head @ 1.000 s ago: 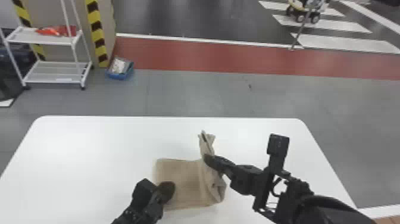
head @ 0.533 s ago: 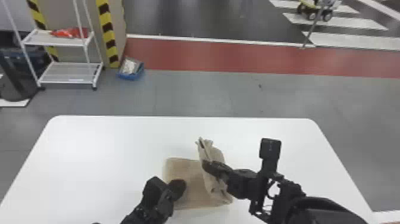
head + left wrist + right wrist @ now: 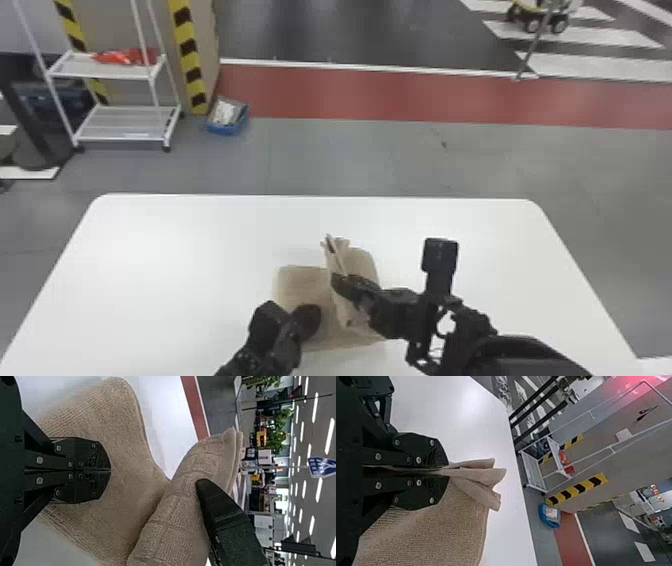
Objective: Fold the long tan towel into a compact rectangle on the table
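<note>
Reference point: towel (image 3: pixel 300 282), on tabletop (image 3: pixel 175 260), lying flat toward left side, raised into a standing flap (image 3: pixel 174 510) toward right side. Judged mid-fold, with flap next to be laid over flat part of towel.

Left tool (image 3: pixel 110 470): clenched, apparently empty, over flat part of towel. Firm press or light hover: cannot tell. Right tool (image 3: pixel 448 472): closed on bunched layers of towel, holding flap upright.

Risk 1: trapping of left tool between layers. Likely cause: position on flat part, right beside flap, probably in path of fold. Advisable to slide out before full lay-down.

Risk 2: dragging or wrinkling of flat part. Likely cause: sideways pull from right tool with too little hold-down from left tool.

Risk 3: crooked fold, edges out of line. Likely cause: uneven pinch, with layers fanned and crumpled past fingertips of right tool.

Risk 4: bumping of 2 tools above towel. Likely cause: close spacing, worse with further swing toward left side.

Risk 5: partial springing open after release. Likely cause: thick stacked layers and early let-go, before flap fully down. Worth pressing crease flat first.
</note>
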`<state>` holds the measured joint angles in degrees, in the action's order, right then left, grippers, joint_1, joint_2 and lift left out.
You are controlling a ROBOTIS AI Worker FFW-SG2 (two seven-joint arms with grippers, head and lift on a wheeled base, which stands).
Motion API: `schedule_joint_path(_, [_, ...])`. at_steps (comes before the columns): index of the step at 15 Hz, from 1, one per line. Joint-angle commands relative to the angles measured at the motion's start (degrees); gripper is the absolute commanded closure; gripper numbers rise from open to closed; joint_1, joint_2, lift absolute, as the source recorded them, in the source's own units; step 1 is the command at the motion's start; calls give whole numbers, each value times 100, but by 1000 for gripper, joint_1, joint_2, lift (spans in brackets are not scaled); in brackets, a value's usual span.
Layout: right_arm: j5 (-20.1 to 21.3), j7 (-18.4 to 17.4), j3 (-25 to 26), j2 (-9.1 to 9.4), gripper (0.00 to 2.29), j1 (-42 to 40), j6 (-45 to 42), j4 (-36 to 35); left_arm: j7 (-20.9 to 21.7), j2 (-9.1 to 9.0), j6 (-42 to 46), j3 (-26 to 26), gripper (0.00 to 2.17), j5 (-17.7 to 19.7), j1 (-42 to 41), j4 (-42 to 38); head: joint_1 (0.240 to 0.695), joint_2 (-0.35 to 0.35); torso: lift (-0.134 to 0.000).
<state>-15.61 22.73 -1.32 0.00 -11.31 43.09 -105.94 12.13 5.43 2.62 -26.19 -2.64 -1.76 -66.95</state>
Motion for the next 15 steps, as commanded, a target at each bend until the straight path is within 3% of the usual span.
schedule_joint_path(1, [-4,-23,-141,5,1058,14,-129,100,0,10,41,0,1895,0,-35,-3,695,-101,0])
schedule_joint_path(8, [-65,-103,-352,5,1042,58,-674,495,9,-7,129,-44,1895,26,-53,24,695,-76,0])
schedule_joint_path(9, [-136,-85,-352,5,903,76,-779,574,0,-7,129,-53,1895,26,-62,24,695,-76,0])
schedule_joint_path(12, [-294,91,-352,5,26,164,-990,803,-8,10,129,-53,1895,26,-79,6,695,-74,0])
schedule_joint_path(15, [-540,398,-185,5,26,181,-1026,882,-8,45,129,9,1895,18,-194,-161,695,-63,0])
